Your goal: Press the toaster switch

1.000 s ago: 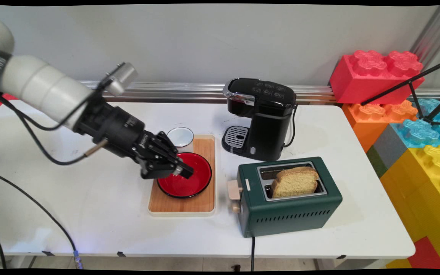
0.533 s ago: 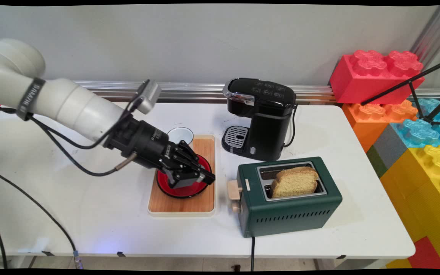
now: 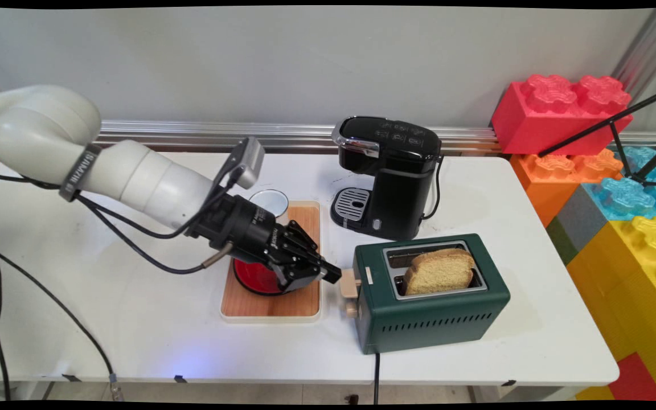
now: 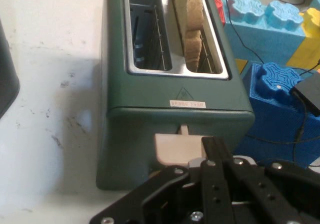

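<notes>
The toaster's cream lever (image 3: 349, 283) is the part I am closest to now. It sits at the top of its slot on the left end of the green toaster (image 3: 436, 319), which stands on the right half of the white table (image 3: 134, 319). A slice of bread (image 3: 439, 270) stands tall out of the nearer slot, and the farther slot is empty.

A second ago the gripper (image 3: 331, 275) hangs over the red plate (image 3: 254, 279). Over the two steps since, I see it travel right across the wooden tray (image 3: 271, 307), and now its tip lies just beside the lever's left face. The jaws are drawn together with nothing between them.

In the hand view the lever (image 4: 177, 149) fills the space right in front of the gripper (image 4: 215, 146). The toaster (image 4: 175, 109) rises beyond it, with the bread (image 4: 189, 9) in the right-hand slot. The black tip overlaps the lever's edge there, so it may be touching, but I cannot confirm contact from either camera.

Nothing else has shifted:
- The plate is on the tray, partly hidden by the hand.
- The white cup (image 3: 268, 200) stands at the tray's far corner.
- The black coffee machine (image 3: 390, 176) stands behind the toaster.
- The big toy blocks (image 3: 561, 108) are stacked off the table's right end.
</notes>
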### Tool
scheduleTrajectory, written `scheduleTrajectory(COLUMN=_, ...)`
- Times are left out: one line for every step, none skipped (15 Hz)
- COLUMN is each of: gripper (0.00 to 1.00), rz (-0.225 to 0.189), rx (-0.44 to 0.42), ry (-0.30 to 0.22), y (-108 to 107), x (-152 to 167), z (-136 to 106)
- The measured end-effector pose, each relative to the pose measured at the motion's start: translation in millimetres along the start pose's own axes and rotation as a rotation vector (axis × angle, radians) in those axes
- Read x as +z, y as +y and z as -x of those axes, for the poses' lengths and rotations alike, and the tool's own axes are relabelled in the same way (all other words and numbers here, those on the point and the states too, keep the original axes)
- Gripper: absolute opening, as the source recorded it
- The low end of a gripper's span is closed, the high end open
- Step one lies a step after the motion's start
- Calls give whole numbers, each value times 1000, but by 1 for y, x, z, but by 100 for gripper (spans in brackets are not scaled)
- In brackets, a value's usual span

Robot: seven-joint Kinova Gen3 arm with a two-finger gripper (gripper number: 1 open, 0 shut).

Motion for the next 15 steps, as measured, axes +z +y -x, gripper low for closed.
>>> scheduleTrajectory(gripper=0, rz=-1, rx=0, ry=2, y=0, x=4, z=1)
scheduleTrajectory(gripper=0, rz=-2, rx=-1, ry=4, y=0, x=7, z=2)
scheduleTrajectory(gripper=0, rz=-4, rx=-1, ry=6, y=-1, x=11, z=2)
scheduleTrajectory(gripper=0, rz=-5, rx=-1, ry=8, y=-1, x=14, z=3)
scheduleTrajectory(gripper=0, rz=-7, rx=-1, ry=10, y=-1, x=17, z=3)
scheduleTrajectory(gripper=0, rz=-9, rx=0, ry=10, y=-2, x=19, z=3)
scheduleTrajectory(gripper=0, rz=-12, rx=2, ry=8, y=-2, x=22, z=4)
scheduleTrajectory(gripper=0, rz=-14, rx=3, ry=7, y=-3, x=24, z=4)
scheduleTrajectory(gripper=0, rz=-16, rx=4, ry=2, y=-3, x=27, z=5)
scheduleTrajectory(gripper=0, rz=-16, rx=5, ry=-4, y=-3, x=29, z=6)
scheduleTrajectory(gripper=0, rz=-15, rx=6, ry=-10, y=-3, x=30, z=7)
scheduleTrajectory(gripper=0, rz=-14, rx=8, ry=-16, y=-3, x=31, z=8)
scheduleTrajectory(gripper=0, rz=-13, rx=10, ry=-22, y=-3, x=33, z=9)
scheduleTrajectory(gripper=0, rz=-12, rx=14, ry=-29, y=-3, x=35, z=10)
scheduleTrajectory(gripper=0, rz=-12, rx=17, ry=-35, y=-3, x=37, z=10)
